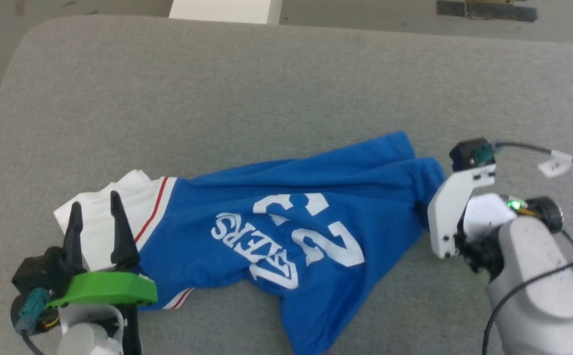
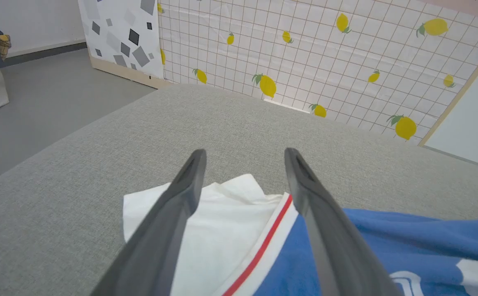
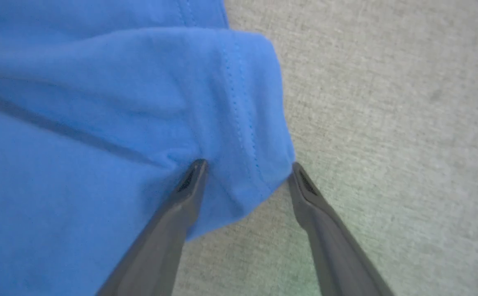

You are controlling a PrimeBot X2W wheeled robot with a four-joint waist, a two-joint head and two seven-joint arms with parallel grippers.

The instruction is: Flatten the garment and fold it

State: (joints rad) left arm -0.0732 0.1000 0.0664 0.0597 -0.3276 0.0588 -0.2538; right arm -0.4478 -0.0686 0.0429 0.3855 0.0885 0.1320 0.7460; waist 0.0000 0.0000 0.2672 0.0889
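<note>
Lying garment: crumpled on gray table.
Left gripper: wide open over white sleeve, holding nothing.
Right gripper: wide open around blue hem, not pinching.

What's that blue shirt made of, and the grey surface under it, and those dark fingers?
Shirt: probably soft knit jersey, matte; it drapes in loose folds and shows a stitched hem.
Grey surface: looks like woven upholstery fabric, finely flecked, with a rounded padded corner.
Dark fingers: likely moulded plastic or rubber, smooth, dull grey; can't tell which.
</note>
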